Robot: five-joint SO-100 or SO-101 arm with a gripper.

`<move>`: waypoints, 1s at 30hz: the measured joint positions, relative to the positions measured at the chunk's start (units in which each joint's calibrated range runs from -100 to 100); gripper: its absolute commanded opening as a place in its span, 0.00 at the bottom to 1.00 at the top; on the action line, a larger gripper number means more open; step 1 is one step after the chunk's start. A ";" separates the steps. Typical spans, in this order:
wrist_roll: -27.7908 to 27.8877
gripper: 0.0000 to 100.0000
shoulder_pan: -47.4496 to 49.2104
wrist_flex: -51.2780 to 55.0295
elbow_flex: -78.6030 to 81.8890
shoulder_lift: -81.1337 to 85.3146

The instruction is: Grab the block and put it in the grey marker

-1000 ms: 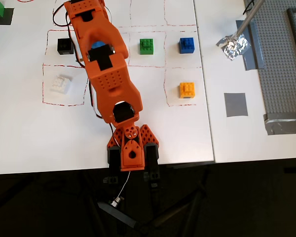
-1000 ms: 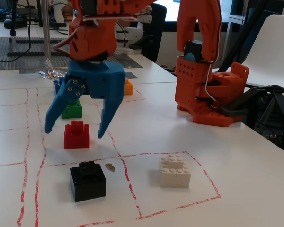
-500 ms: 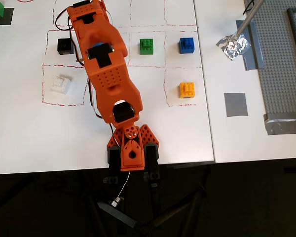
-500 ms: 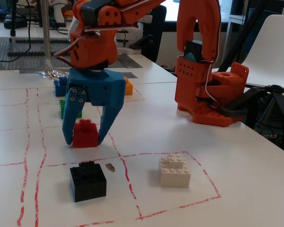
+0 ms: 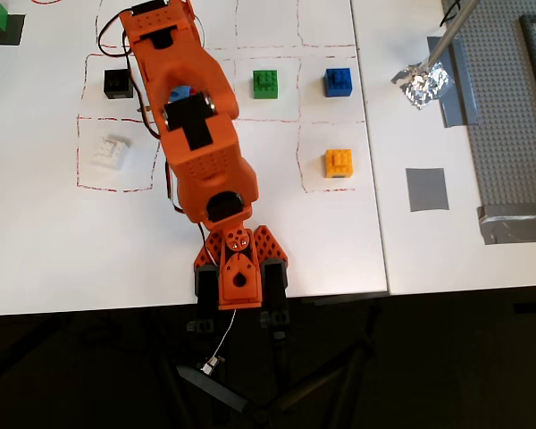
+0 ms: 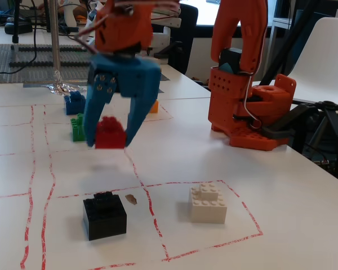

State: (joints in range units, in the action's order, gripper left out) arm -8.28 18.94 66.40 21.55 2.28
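In the fixed view my gripper (image 6: 109, 140), with blue fingers (image 6: 93, 115), is shut on the red block (image 6: 110, 133). It holds the block a little above the white table, behind the black brick (image 6: 104, 215). In the overhead view the orange arm (image 5: 196, 134) covers both the gripper and the red block. The grey marker (image 5: 427, 189) is a flat grey square lying at the right of the overhead view, past the grid of red lines. Nothing is on it.
Green (image 5: 266, 83), blue (image 5: 339, 81), yellow-orange (image 5: 339, 163), black (image 5: 118, 82) and white (image 5: 107, 150) bricks sit in the red-lined squares. A foil piece (image 5: 422, 82) and a studded grey baseplate (image 5: 518, 116) lie at the right. The arm's base (image 5: 241, 277) stands at the front edge.
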 measured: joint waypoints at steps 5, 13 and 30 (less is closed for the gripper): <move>1.37 0.00 0.00 10.45 -3.88 10.83; 9.43 0.00 -4.39 22.27 8.84 31.63; 35.95 0.00 -60.32 20.26 23.72 41.94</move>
State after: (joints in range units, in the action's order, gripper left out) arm 27.67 -41.38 86.66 45.27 44.22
